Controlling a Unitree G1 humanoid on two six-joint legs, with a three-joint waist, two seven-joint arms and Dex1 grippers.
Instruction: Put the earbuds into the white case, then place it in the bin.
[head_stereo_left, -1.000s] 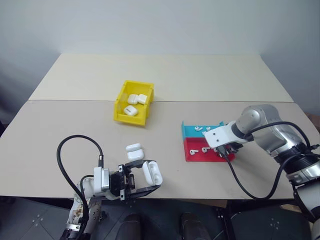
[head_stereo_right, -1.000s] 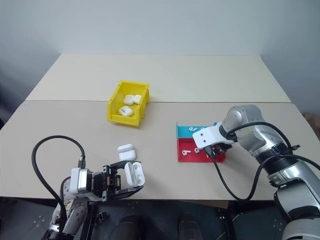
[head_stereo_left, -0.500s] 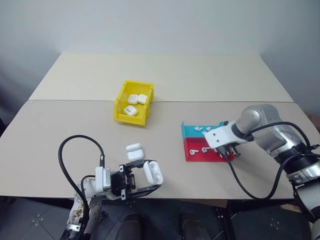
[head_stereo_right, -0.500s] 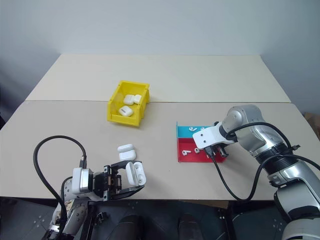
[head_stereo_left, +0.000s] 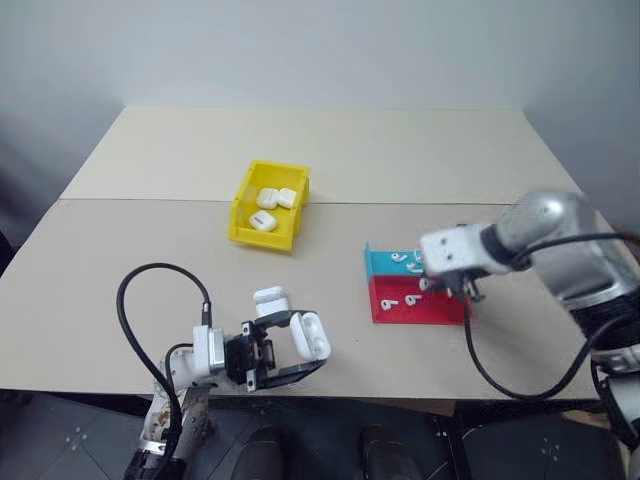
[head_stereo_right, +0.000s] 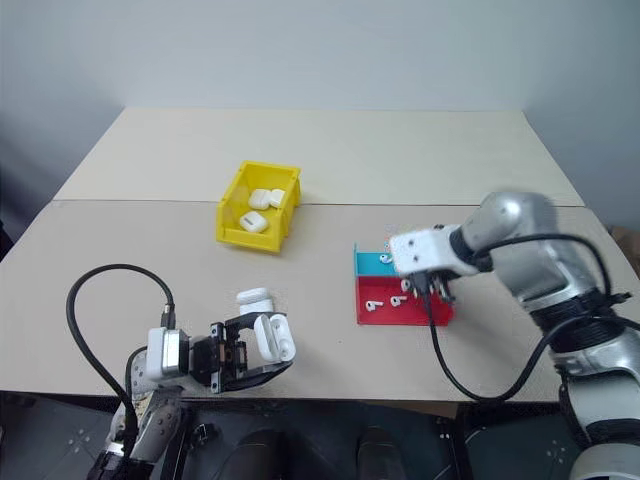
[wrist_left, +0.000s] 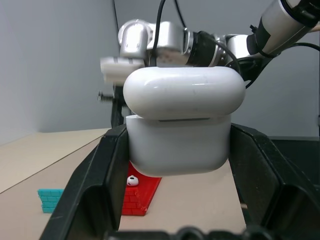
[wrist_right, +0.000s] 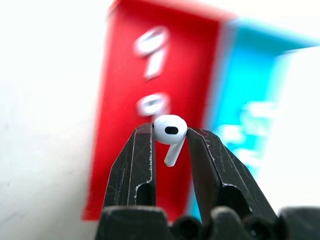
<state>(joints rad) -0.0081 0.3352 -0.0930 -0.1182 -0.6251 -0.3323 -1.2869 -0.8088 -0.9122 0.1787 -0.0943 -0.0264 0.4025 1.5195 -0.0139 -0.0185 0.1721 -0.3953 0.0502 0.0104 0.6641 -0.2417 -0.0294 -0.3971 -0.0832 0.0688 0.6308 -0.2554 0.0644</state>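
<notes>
My left gripper (head_stereo_left: 303, 346) is shut on the white case (wrist_left: 182, 125), held near the table's front edge with its hinged lid wide open. The case sits between the two black fingers (wrist_left: 102, 175). Above the blue-and-red tray (head_stereo_left: 445, 310), my right gripper (wrist_right: 169, 134) is shut on one small white earbud (wrist_right: 170, 129), pinched by its head with the stem hanging between the tips. That gripper (head_stereo_right: 432, 287) hangs over the tray's right part. More earbuds (head_stereo_left: 392, 303) lie in the tray. The yellow bin (head_stereo_left: 243, 228) stands further back on the left of the table.
Three white cases (head_stereo_left: 270, 205) lie inside the bin. Another closed case (head_stereo_left: 270, 297) rests on the table just behind my left gripper. A black cable (head_stereo_left: 150, 300) loops over the table at the front left. A seam crosses the tabletop behind the bin.
My right gripper has closed on an earbud and lifted it up off the red part of the tray. The left gripper still holds the case in about the same place.
</notes>
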